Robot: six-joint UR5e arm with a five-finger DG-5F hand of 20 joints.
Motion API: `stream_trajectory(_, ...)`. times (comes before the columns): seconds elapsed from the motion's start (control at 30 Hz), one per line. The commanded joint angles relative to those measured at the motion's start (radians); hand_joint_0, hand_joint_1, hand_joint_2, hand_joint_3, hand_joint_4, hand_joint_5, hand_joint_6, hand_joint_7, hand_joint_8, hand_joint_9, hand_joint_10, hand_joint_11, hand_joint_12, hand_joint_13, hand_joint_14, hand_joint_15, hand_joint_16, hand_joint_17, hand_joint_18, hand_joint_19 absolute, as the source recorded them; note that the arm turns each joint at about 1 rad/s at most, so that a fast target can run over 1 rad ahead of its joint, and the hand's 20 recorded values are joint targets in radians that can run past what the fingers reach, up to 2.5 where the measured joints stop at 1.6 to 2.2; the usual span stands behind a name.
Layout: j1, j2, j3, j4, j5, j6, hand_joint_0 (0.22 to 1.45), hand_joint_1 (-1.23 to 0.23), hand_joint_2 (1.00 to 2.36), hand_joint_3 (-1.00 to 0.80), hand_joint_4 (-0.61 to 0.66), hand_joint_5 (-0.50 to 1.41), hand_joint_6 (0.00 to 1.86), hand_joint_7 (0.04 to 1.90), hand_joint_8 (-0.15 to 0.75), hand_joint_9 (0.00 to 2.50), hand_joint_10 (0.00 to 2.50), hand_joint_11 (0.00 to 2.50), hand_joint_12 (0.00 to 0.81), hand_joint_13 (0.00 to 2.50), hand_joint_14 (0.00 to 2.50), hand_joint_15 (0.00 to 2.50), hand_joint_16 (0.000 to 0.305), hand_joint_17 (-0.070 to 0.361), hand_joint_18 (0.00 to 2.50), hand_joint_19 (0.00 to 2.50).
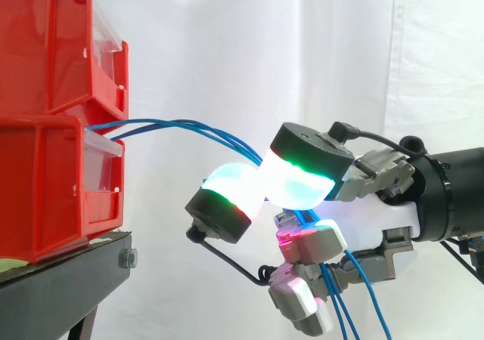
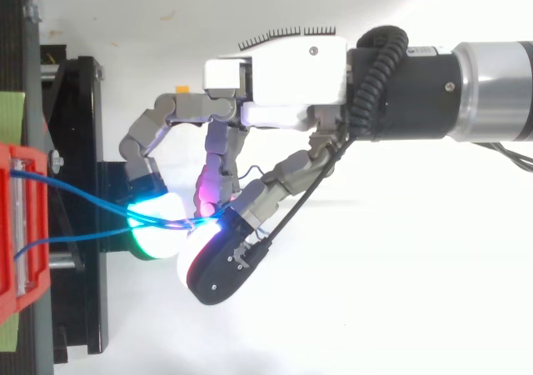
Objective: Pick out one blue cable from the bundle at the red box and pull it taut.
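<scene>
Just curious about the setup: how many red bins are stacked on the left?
2. The upper red bin sits on the lower red bin, which rests on the black stand. The blue cables emerge where they meet. Others may lie hidden beyond the edge.

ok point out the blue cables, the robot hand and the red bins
blue cables [image 1: 193, 125]: side view, on the free span between bins and hand
robot hand [image 2: 283, 75]: top view, on the white palm housing
red bins [image 1: 41, 189]: side view, on the lower bin's side wall
</scene>
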Motion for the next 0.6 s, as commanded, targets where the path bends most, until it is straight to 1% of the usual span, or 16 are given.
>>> stream_trajectory(0.0, -0.001, 0.0, 0.0, 0.0, -0.006, 0.0, 0.51, -0.9, 1.0, -0.5, -0.04, -0.07, 0.9, 1.0, 0.314, 1.43, 0.04, 0.84, 0.369, 1.17, 0.03, 0.62, 0.053, 0.119, 1.02, 0.8)
stream_trajectory(0.07, -0.001, 0.0, 0.0, 0.0, -0.006, 0.0, 0.46, -0.86, 1.0, -0.5, -0.03, -0.07, 0.88, 0.95, 0.318, 1.43, 0.03, 0.83, 0.387, 1.18, 0.02, 0.62, 0.057, 0.127, 1.05, 0.79)
stream_trajectory(0.4, -0.001, 0.002, 0.0, 0.0, -0.006, 0.0, 0.43, -0.76, 1.0, -0.5, 0.0, -0.07, 0.85, 0.93, 0.325, 1.42, 0.03, 0.8, 0.404, 1.19, 0.02, 0.6, 0.061, 0.138, 1.07, 0.78)
stream_trajectory(0.57, -0.001, 0.0, 0.0, 0.0, -0.006, 0.0, 0.39, -0.68, 1.0, -0.5, 0.0, -0.07, 0.84, 0.94, 0.335, 1.43, 0.03, 0.79, 0.417, 1.2, 0.02, 0.6, 0.066, 0.147, 1.1, 0.78)
